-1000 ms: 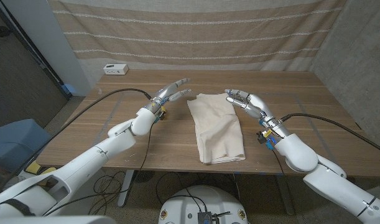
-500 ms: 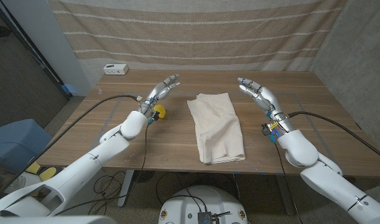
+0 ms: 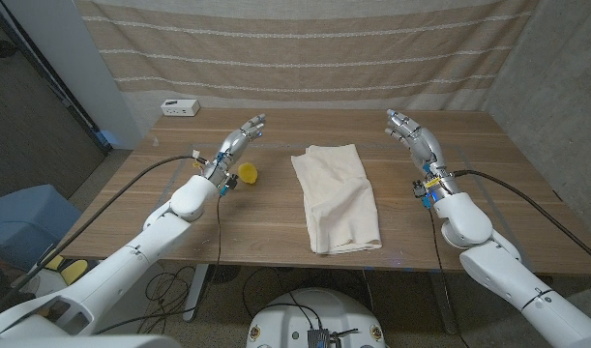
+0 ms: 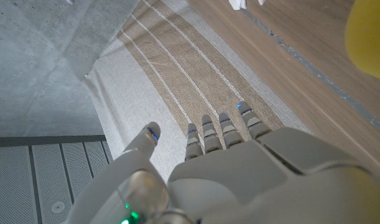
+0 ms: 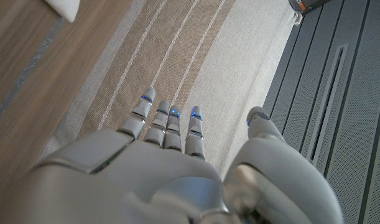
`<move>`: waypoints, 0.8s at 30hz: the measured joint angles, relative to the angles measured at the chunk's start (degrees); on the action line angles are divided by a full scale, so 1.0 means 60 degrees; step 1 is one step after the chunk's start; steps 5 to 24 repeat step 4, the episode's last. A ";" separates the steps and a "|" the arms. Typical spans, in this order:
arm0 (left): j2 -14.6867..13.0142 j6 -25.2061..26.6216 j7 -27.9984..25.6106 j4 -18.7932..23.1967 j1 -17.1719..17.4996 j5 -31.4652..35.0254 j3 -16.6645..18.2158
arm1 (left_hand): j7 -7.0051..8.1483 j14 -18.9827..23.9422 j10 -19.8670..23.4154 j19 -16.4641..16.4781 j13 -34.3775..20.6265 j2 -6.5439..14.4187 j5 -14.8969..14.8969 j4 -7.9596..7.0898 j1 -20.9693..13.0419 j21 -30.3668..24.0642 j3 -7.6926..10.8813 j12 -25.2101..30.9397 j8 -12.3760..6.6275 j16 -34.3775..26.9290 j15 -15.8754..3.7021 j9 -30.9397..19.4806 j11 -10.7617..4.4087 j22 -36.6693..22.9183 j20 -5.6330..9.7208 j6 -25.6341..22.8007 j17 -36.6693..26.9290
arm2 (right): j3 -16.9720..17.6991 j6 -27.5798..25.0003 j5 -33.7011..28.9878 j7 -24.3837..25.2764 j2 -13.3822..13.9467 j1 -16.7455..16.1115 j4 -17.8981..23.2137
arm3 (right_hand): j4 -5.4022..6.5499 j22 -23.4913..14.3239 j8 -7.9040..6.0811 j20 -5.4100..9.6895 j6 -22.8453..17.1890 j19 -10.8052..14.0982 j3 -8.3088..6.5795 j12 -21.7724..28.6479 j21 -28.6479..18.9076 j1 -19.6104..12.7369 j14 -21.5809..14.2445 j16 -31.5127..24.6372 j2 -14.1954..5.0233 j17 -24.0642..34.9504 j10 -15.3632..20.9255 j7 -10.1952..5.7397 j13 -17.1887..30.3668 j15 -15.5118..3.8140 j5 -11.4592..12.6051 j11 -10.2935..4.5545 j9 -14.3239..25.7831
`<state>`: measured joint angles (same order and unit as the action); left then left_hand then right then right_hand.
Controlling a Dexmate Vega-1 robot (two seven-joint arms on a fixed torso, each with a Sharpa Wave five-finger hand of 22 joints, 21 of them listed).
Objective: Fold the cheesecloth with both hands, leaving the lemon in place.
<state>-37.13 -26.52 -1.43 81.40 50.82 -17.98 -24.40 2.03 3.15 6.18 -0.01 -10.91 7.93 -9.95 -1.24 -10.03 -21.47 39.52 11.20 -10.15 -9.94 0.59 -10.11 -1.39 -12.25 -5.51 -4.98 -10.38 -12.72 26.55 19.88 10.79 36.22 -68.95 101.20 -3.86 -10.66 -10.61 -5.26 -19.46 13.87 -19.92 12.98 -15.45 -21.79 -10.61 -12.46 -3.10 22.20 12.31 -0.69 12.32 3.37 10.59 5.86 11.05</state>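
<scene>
A cream cheesecloth (image 3: pixel 338 196), folded into a long rumpled strip, lies at the bench's middle reaching its near edge, a yellow lemon (image 3: pixel 247 173) well apart leftward.

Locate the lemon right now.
In the head view the lemon sits on the wooden table, on the robot's left side, just beside the left hand and apart from the folded cheesecloth to its right.
</scene>
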 measured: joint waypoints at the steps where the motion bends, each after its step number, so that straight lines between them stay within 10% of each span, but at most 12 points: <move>1: 0.0000 -0.0015 0.0026 -0.0033 0.0000 -0.0032 0.0014 | 0.0000 -0.0034 -0.0031 0.0000 0.0000 0.0000 0.0000 -0.0009 0.0000 0.0000 0.0009 0.0000 0.0000 0.0000 -0.0034 0.0000 -0.0031 0.0000 0.0000 0.0000 0.0000 | 0.0004 0.0000 0.0001 0.0041 -0.0012 0.0016 -0.0016 | 0.0028 0.0000 -0.0027 0.0027 -0.0034 -0.0027 0.0028 0.0000 0.0000 0.0071 0.0000 0.0000 -0.0008 -0.0019 0.0031 0.0033 -0.0012 0.0000 0.0000 0.0031 -0.0008; 24: 0.0004 -0.0126 0.0286 -0.0180 0.0004 -0.0349 0.0081 | 0.0000 -0.0066 -0.0096 0.0000 0.0000 0.0000 0.0000 -0.0039 0.0000 0.0059 0.0039 0.0000 0.0000 0.0000 -0.0066 0.0000 -0.0006 0.0000 0.0000 0.0000 0.0031 | 0.0041 -0.0011 0.0007 0.0222 -0.0173 0.0173 -0.0195 | 0.0040 0.0000 -0.0072 0.0038 -0.0100 -0.0047 0.0040 0.0000 0.0038 0.0100 0.0000 0.0000 -0.0027 -0.0065 0.0151 0.0099 -0.0013 0.0000 0.0000 0.0046 -0.0022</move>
